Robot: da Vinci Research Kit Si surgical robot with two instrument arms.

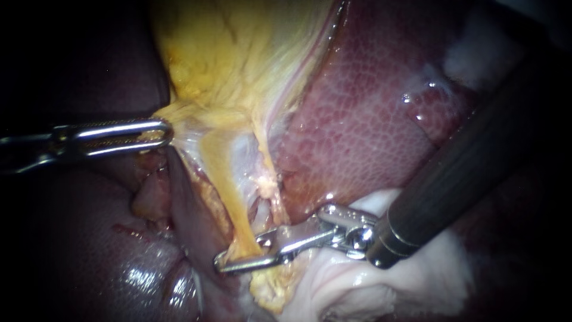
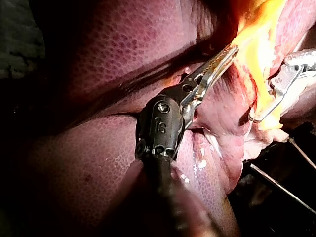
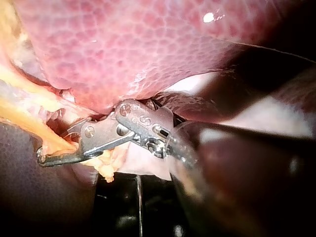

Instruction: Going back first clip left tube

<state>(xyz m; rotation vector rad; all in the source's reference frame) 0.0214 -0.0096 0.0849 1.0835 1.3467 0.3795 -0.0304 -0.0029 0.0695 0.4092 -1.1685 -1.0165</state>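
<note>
Spread apart at about 6 o'clock in the endoscope view: jaws of the right instrument, with a plain gap between them. Straddling the lower end of the left tube, a yellow strand running down from about 11 o'clock into that gap. Hard to say whether the jaws touch it; possibly only the lower one does. Same reading from the right wrist view: yellow strand lying between the parted jaws, red mottled tissue just ahead of them. Dark shaft leading off toward 2 o'clock, across a patch of white material at 5 o'clock. Just beside the left tube, on its 3 o'clock side, a paler strand running nearly parallel to it. Out at 9 o'clock, the left instrument, jaws pressed together on the edge of the yellow tissue, that edge drawn to a point at the tips. In the left wrist view, toothed jaws nipping the same yellow edge, the right instrument ahead and to one side. Around it all, wet mottled liver from 1 to 3 o'clock, and more at 7 o'clock.
</note>
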